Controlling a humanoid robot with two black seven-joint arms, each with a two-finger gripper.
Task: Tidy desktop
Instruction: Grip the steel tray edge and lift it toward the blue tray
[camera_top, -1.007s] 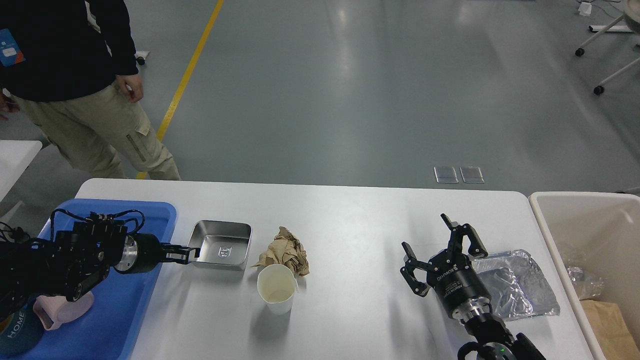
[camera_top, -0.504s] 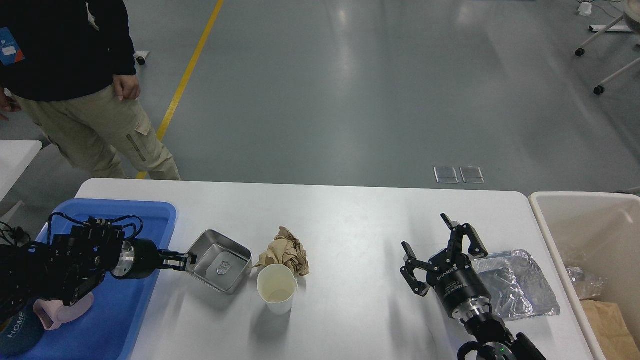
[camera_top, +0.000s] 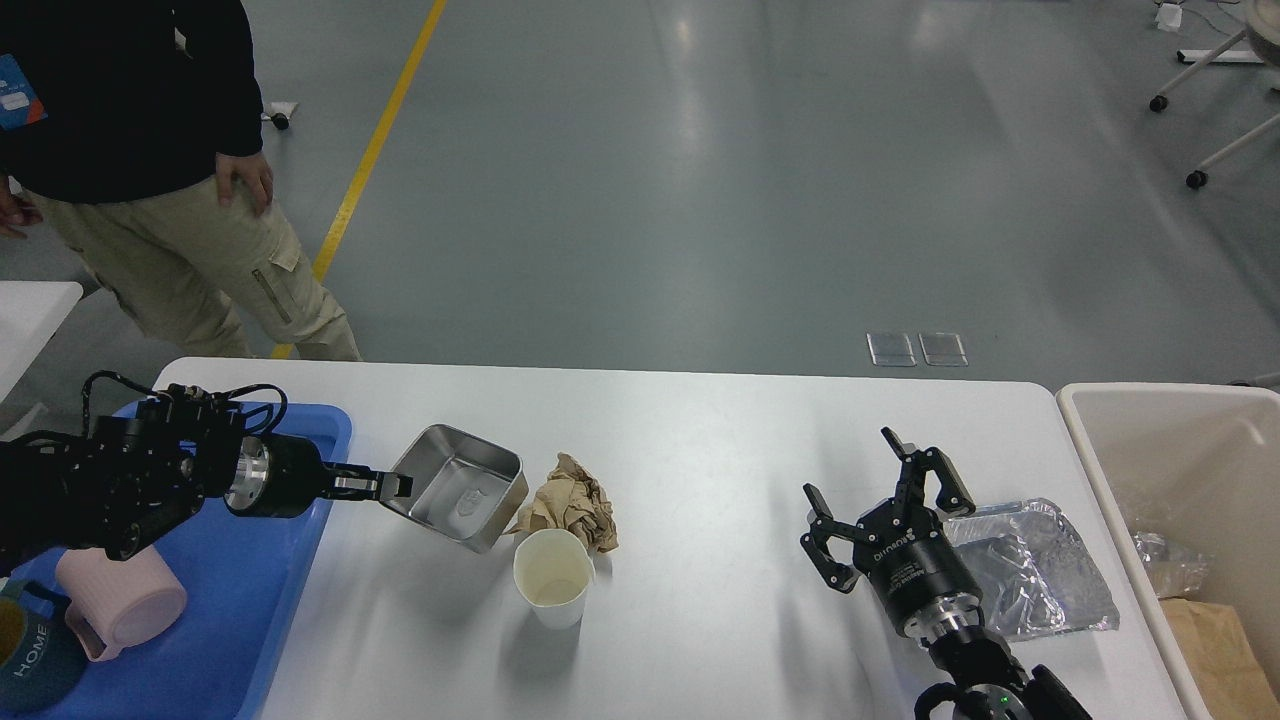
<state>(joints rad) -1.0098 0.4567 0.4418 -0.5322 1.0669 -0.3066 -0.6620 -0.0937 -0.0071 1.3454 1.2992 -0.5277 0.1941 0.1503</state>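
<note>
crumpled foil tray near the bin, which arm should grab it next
Right. The right gripper is open, right beside the crumpled foil tray; the left gripper is shut on the steel tray.

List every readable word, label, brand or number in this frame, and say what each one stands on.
"HOME": on the dark teal mug in the blue tray.
"ROBOTIQ": on the right gripper body, small, barely legible.
Embossed emblem in the steel tray held by the left gripper: unreadable.
Blue badge on the bystander's sleeve: too blurred.
</note>
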